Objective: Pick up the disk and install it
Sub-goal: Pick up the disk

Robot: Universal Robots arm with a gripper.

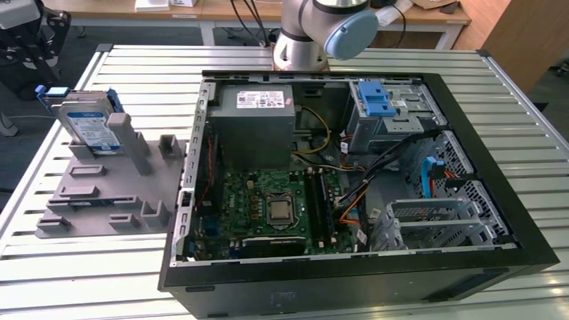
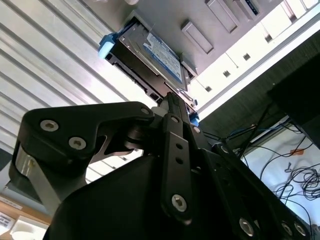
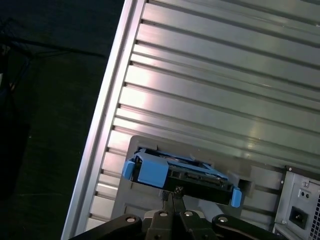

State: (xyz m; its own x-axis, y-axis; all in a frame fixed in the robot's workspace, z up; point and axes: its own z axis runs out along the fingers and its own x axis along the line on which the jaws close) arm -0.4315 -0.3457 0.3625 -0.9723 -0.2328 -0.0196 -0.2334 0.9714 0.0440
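First wrist view: pincer (image 3: 172,195) tips pressed together, nothing held. Disk (image 3: 182,175) dead ahead of tips, apart from them, standing on edge in grey holder (image 3: 126,150) on slatted table (image 3: 225,75). Second wrist view agrees.

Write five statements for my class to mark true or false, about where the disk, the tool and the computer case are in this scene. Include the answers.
1. The disk stands on edge in the grey fixture, outside the computer case. True.
2. The tool is clamped on the disk. False: in the first wrist view its fingertips meet with nothing between them, short of the disk.
3. The case lies open, with the motherboard showing. True.
4. The fixture lies to the exterior view's right of the case. False: it lies to the left.
5. The table has a smooth wooden top. False: it is slatted metal.
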